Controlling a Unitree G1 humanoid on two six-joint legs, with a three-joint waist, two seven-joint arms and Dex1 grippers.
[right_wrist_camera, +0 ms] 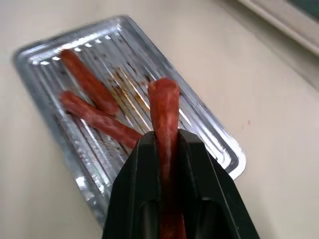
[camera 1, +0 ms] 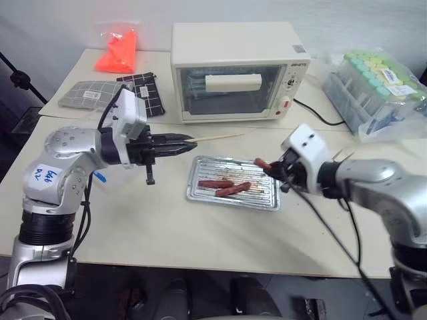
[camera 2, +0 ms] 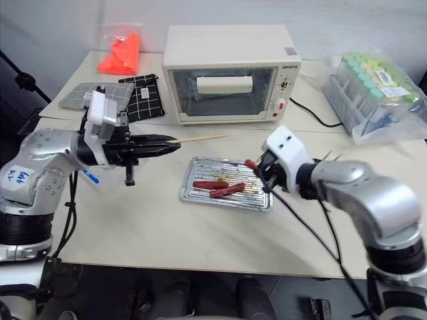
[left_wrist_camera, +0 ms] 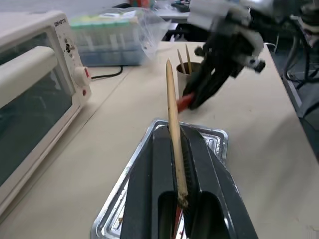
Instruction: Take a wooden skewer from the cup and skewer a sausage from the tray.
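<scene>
Reddish-brown smooth sausage pinched in right gripper; skewer clamped in left gripper.

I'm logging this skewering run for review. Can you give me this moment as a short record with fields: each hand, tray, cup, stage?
left hand: shut on the wooden skewer, its point aimed toward the right hand
right hand: shut on a sausage, held above the tray
tray: on the table, two sausages lying in it
cup: behind the right hand, more skewers standing in it
stage: skewer and sausage both held, not yet joined
</scene>
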